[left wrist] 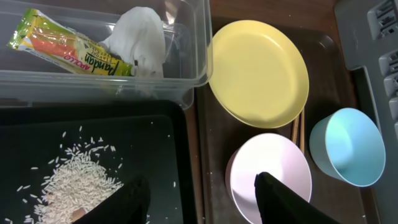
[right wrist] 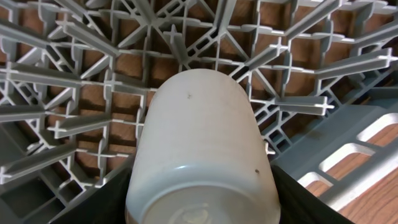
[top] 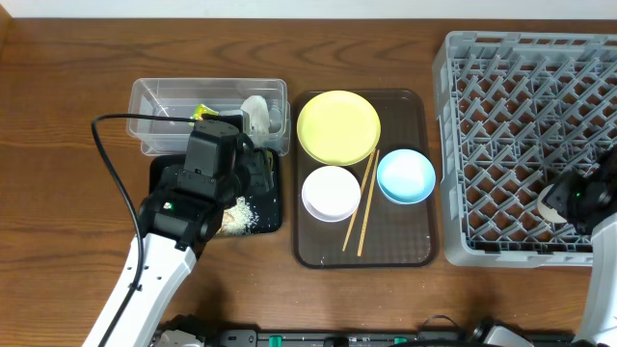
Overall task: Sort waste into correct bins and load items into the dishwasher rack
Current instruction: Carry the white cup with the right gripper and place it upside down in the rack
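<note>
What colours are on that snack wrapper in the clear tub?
The wrapper is green and yellow with an orange stripe; the left wrist view shows it best.

Rack wall (right wrist: 336,134) stands beside the cup (right wrist: 199,143); lattice floor (right wrist: 93,81) ahead open

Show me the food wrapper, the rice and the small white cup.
food wrapper (left wrist: 68,46), left wrist view, its printed middle.
rice (left wrist: 78,180), left wrist view, centre of the pile.
small white cup (right wrist: 199,149), right wrist view, its side wall.

How many of each thing

One yellow plate (top: 337,127), two bowls: a white bowl (top: 331,193) and a blue bowl (top: 405,176). One cup (right wrist: 199,149), two chopsticks (top: 360,200), one wrapper (left wrist: 68,46), one paper wad (left wrist: 140,37), one rice pile (left wrist: 74,180), one clear tub (top: 140,116), one black tray (left wrist: 93,124), one brown tray (top: 405,241), one grey rack (top: 521,125).
</note>
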You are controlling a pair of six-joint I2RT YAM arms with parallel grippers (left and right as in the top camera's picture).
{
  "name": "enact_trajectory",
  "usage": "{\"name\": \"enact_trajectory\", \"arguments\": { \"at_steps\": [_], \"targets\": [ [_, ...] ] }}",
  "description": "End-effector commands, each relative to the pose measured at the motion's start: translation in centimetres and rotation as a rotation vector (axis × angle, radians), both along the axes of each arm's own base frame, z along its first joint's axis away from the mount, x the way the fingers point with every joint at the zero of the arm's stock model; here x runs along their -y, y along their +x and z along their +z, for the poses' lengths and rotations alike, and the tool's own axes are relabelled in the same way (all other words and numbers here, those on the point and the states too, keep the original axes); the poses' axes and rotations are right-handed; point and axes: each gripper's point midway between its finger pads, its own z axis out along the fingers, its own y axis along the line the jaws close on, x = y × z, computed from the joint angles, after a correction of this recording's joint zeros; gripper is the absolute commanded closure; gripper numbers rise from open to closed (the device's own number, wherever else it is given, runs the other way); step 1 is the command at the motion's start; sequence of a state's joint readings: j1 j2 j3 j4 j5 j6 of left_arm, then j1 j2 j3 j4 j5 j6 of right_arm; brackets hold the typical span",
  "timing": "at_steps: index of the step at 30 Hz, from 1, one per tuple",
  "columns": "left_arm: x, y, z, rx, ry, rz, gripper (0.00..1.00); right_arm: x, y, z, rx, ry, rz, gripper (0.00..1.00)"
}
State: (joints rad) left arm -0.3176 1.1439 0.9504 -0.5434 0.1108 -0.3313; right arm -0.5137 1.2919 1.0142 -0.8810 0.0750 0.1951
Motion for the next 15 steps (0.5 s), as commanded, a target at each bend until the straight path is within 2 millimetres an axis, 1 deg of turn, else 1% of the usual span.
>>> {"name": "enact_trajectory", "arguments": {
  "at_steps": [1,3,5,8,10,13,15],
  "targets": [
    [-0.3,0.3,0.5,0.019,0.020,-0.002,0.43,1.6,-0.3,0.1,-0.009,-0.014,-0.063,0.99],
    [-0.3,0.2,0.5,0.017,0.020,-0.002,0.43,1.8,-0.4,-0.3,-0.020,-0.008,-0.069,0.99],
    [-0.3,0.2,0.4,0.014,0.021,-0.002,0.42,1.7,-0.1,-0.1,0.002,0.002,-0.065,0.99],
    [-0.3,0.0,0.3,0.006,0.024,-0.002,0.43,1.0,1.0,1.4,0.074,0.037,-0.038,0.99],
    [-0.4,-0.1,0.2,0.001,0.025,-0.002,0.43,0.8,1.7,3.0,0.127,0.042,-0.022,0.99],
    [-0.4,-0.1,0.2,-0.001,0.026,-0.002,0.42,1.0,1.8,4.6,0.158,0.019,-0.021,0.99],
    [-0.4,-0.1,0.2,-0.001,0.026,-0.002,0.43,1.2,1.8,5.1,0.162,0.009,-0.028,0.99]
  ]
}}
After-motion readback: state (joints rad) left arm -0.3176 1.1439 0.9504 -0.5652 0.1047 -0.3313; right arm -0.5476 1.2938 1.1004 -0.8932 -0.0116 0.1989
